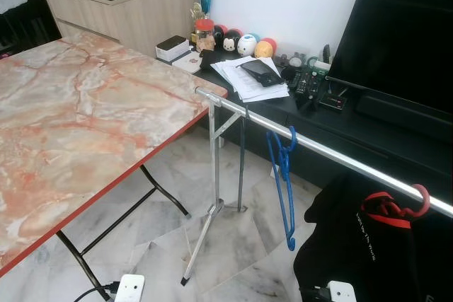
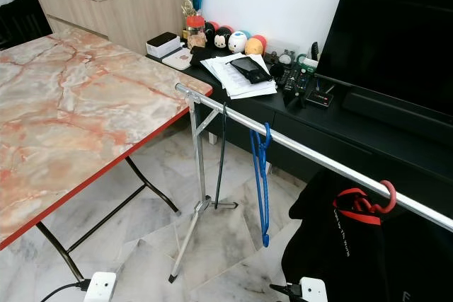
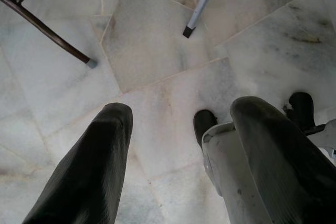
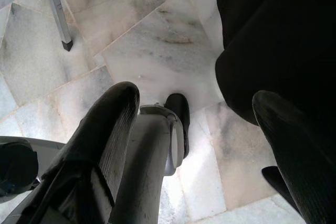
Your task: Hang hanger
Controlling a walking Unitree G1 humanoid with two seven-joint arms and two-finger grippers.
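Hanging low over the floor, both my left hand and right hand gape empty; far above them the blue hanger on the rail looks light, stiff, best gripped near its hook.

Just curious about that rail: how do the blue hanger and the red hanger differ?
The blue hanger hangs bare, its long frame dangling; the red hanger carries a black garment. The blue one sits nearer the marble table, the red one farther along. Both hook over the same metal rail.
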